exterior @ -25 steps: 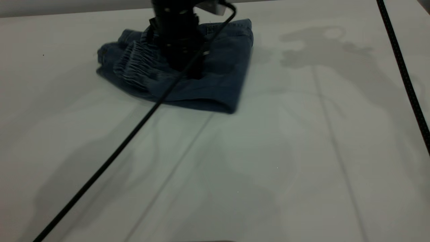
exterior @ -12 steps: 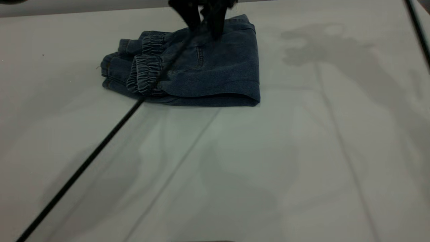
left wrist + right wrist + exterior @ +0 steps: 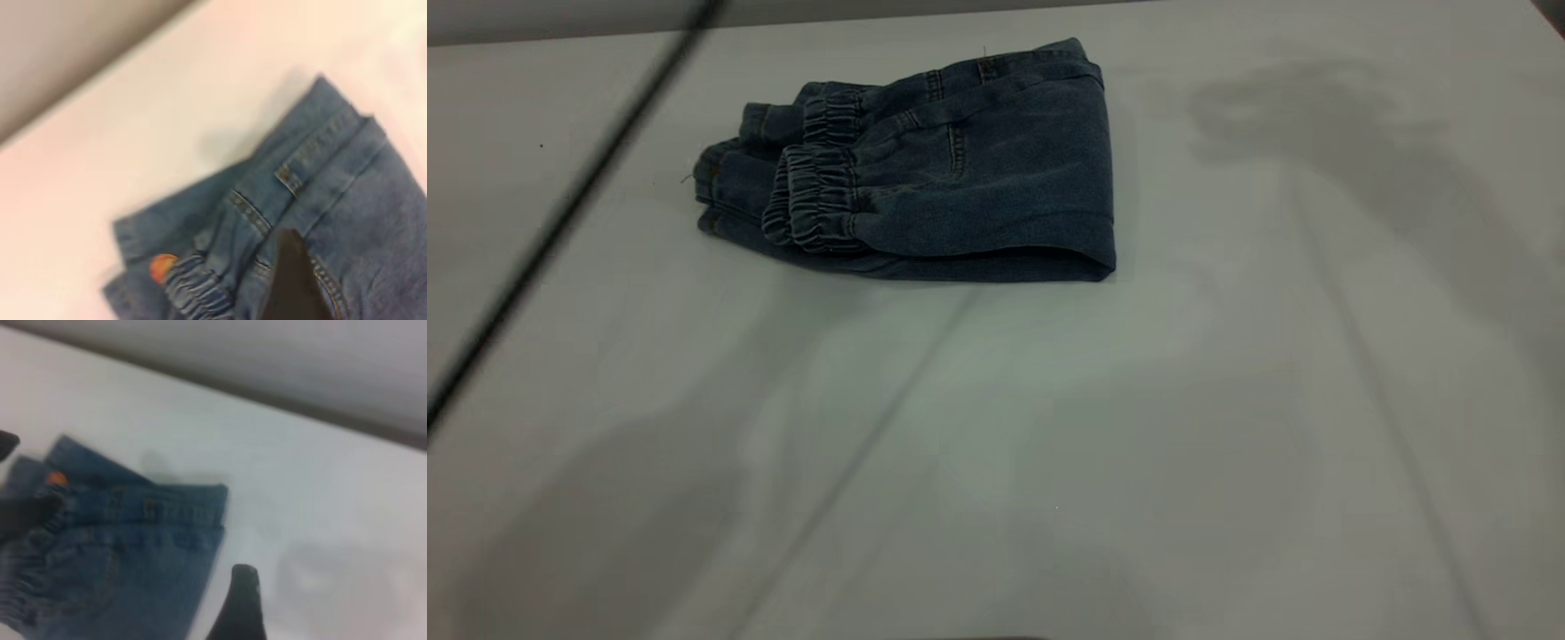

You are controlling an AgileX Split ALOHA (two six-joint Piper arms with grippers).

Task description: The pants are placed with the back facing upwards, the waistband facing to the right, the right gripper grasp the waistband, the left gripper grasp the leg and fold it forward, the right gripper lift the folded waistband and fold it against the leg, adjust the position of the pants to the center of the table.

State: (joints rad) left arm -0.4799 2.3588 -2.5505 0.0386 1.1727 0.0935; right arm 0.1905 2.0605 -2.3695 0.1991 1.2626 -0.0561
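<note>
— Exterior view, status?
— Folded pants (image 3: 960, 178) lying at far middle of table (image 3: 1138, 444), waistband (image 3: 814, 200) bunched on top at left.
— Claws?
— Left claw (image 3: 293, 280) and right claw (image 3: 240, 603) above cloth; finger spread cannot be told.

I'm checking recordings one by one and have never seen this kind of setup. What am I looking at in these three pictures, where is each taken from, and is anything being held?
This is a two-armed robot at a white table. The wide picture comes from a camera outside the rig, looking down across the table. The other two come from small cameras on each arm's wrist.

On the table lie folded blue denim pants, with the puckered elastic waistband turned over on top. Nothing else lies there; the blurred dark line at the left is a cable.

Neither arm appears in the wide view. In the left wrist view, one dark tip of the left gripper shows above the denim. In the right wrist view, a tip of the right gripper shows over bare table beside the pants. Neither seems to hold anything, though I can't tell whether the fingers are open.
</note>
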